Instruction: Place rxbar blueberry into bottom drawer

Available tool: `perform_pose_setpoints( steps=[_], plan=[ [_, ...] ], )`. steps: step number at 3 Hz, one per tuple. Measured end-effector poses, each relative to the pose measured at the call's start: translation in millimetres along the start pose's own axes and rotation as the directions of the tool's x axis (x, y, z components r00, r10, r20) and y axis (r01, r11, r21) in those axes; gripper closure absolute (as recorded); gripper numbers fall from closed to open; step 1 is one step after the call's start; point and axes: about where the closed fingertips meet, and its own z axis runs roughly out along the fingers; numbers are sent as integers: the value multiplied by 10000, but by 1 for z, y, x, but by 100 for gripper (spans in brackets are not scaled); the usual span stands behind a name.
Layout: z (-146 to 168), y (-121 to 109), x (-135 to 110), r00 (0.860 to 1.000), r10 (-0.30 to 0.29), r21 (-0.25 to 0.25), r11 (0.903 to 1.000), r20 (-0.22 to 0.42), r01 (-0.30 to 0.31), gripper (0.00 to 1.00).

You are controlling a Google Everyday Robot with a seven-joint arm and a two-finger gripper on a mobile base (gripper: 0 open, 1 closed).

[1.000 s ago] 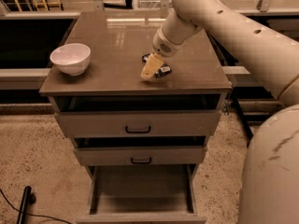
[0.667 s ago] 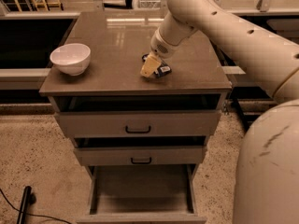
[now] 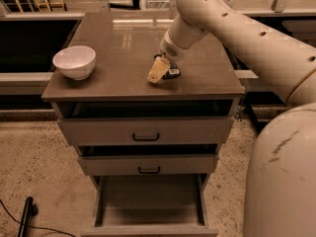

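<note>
The rxbar blueberry (image 3: 172, 73) is a small dark bar lying on the cabinet top, right of centre and near the front edge. My gripper (image 3: 158, 73) is down on the cabinet top right at the bar's left end and covers part of it. The arm reaches in from the upper right. The bottom drawer (image 3: 150, 204) is pulled open below, and its flat grey floor shows with nothing on it.
A white bowl (image 3: 74, 61) stands on the left of the cabinet top (image 3: 123, 43). The two upper drawers (image 3: 145, 131) with black handles are slightly ajar. A black cable (image 3: 24, 216) lies on the speckled floor at lower left. The robot's body fills the right side.
The arm has shifted slightly to the left. The gripper stays at the bar on the cabinet top, and the bar has moved slightly.
</note>
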Motion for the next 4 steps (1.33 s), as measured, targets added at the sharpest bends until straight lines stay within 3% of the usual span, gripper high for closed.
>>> perform_pose_setpoints(
  steps=[1, 2, 4],
  plan=[
    [-9, -7, 5, 9991, 335, 373, 9987, 241, -344, 3],
    [-20, -9, 7, 9964, 485, 652, 9965, 697, -530, 0],
    [-17, -24, 9, 9897, 989, 719, 9917, 1033, -1066, 0]
  ],
)
